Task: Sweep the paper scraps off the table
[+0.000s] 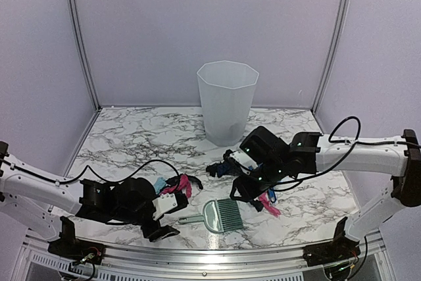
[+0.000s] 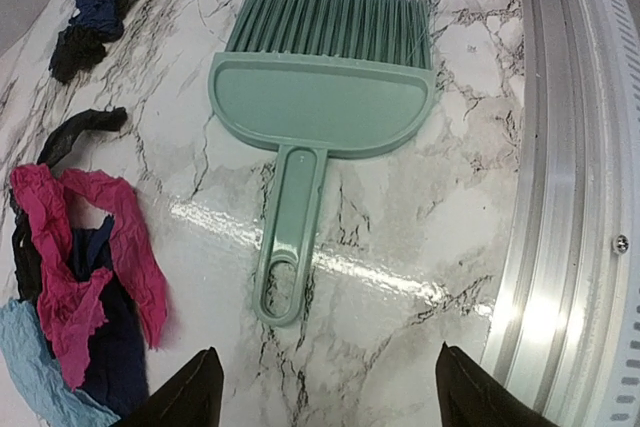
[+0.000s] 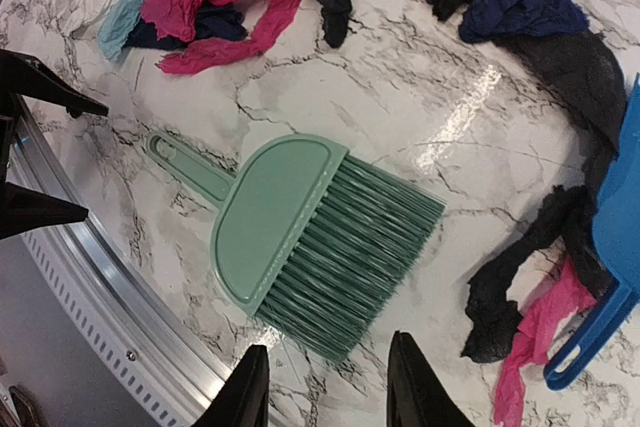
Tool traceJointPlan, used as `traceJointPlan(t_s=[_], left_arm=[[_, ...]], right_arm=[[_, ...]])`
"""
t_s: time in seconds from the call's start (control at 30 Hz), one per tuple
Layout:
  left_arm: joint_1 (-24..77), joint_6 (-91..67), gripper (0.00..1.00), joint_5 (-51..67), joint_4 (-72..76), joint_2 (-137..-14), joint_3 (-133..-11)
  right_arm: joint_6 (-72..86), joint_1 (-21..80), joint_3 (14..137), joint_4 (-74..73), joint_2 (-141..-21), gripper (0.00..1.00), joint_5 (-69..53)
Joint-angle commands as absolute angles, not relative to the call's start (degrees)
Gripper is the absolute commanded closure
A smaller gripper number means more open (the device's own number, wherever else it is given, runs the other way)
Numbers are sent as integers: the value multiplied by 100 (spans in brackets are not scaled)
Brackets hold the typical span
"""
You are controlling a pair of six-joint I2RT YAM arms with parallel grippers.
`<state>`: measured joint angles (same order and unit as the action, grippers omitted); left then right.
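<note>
The left gripper (image 2: 327, 387) hovers low over the table (image 2: 430, 247) with its two dark fingers spread wide and nothing between them. The looped end of the pale green brush (image 2: 320, 107) handle lies just ahead of its tips. The handle runs nearly straight away from the gripper, with the bristles at the far end. The right gripper (image 3: 327, 372) is also parted and empty. It hangs above the bristle side of the brush, and the blue dustpan (image 3: 612, 247) lies just off to its side.

From where I stand, picking up the brush looks like the step in hand, and the left arm is best placed for it. I'd have it slide forward until its fingers straddle the flat handle above the loop, drop close to the marble, then close squarely across the narrow width. That should keep the brush from twisting in the grip.

The metal front rail (image 2: 560, 197) runs close on one side, so the approach should stay clear of it.

The paper scraps (image 2: 80, 277) lie in clumps. A pink, navy and light blue tangle sits just beside the handle. Another black and navy bunch (image 3: 520, 7) lies beyond the bristles, and more black and pink strips (image 3: 520, 317) are by the dustpan. The gripper should not drag the nearest tangle along. A tall translucent bin (image 1: 227, 100) stands further back.
</note>
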<state>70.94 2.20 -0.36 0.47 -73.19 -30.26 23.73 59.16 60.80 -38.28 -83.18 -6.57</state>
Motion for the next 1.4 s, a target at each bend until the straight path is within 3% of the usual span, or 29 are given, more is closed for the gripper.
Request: traceJointPlan(t_s=[0.0, 0.37, 0.57, 0.93, 1.37], left_arm=[[7085, 973, 24, -224, 838, -7696, -3117], [6512, 1081, 33, 441, 1280, -8803, -3386], [6145, 1257, 43, 944, 1288, -8955, -3474], [6185, 1460, 47, 1333, 913, -9020, -3458], [6302, 1494, 71, 1103, 1055, -9596, -3513]], right_arm=[[2268, 5810, 5960, -3933, -7806, 68, -584], [2259, 5784, 5792, -3930, -7132, 67, -447], [2313, 5731, 6099, -3952, -7382, 67, -367], [2367, 5730, 6170, -3844, -7776, 67, -305], [2481, 5721, 6142, -3893, -7674, 68, -219]])
